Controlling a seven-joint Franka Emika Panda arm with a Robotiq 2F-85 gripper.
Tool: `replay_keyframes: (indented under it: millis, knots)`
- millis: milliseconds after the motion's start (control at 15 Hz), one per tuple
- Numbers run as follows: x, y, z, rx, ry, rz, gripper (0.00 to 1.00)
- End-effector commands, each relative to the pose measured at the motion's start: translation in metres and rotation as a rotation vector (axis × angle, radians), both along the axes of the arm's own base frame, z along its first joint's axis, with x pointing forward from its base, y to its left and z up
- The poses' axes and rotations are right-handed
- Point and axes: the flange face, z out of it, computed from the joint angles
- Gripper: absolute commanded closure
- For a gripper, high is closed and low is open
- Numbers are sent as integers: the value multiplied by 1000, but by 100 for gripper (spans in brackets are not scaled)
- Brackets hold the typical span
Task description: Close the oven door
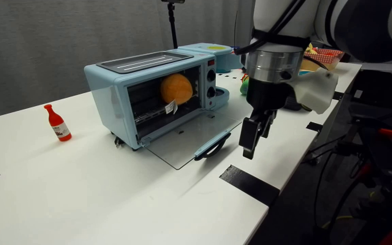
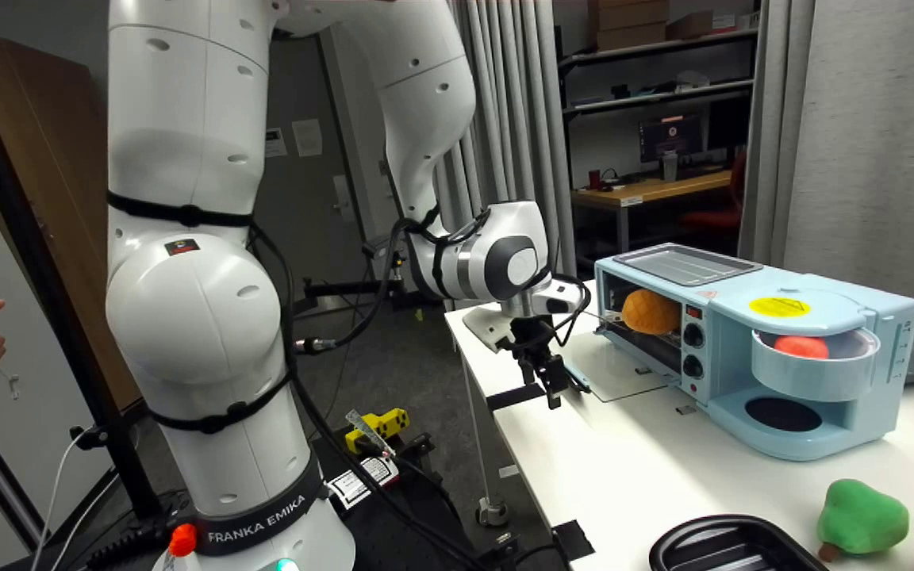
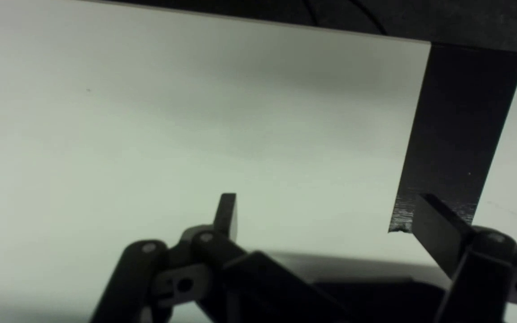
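Observation:
The light blue oven (image 1: 102, 98) stands on the white table; it also shows in an exterior view (image 2: 695, 349). Its glass oven door (image 1: 191, 136) is folded down flat, just above the table, also in an exterior view (image 2: 616, 369). The dark bar handle (image 1: 213, 148) is along the door's outer edge. An orange object (image 1: 176, 89) sits inside the oven. My gripper (image 1: 255, 146) points down, just out past the handle and apart from it. In the wrist view, the gripper (image 3: 326, 202) is open with nothing between its fingertips; no clear part of the door shows there.
A red bottle (image 1: 58, 126) stands beside the oven. Black tape (image 1: 250, 183) marks the table near its edge, close to my gripper. A black tray (image 2: 731, 547) and a green toy (image 2: 862, 517) lie farther along the table. A basket (image 1: 323, 58) stands at the far end.

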Motion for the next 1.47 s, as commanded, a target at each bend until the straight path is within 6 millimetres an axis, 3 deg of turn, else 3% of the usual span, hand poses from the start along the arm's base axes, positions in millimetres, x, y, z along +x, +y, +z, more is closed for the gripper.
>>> replay_keyframes:
  millis: [0, 533, 1000, 1400]
  knots:
    - [17, 4, -12, 20, -42, -18, 0]
    - [47, 9, -19, 16, -88, -22, 0]
    - [67, 2, -20, -11, -108, -3, 0]
    - [68, 7, -9, -19, -135, 18, 0]
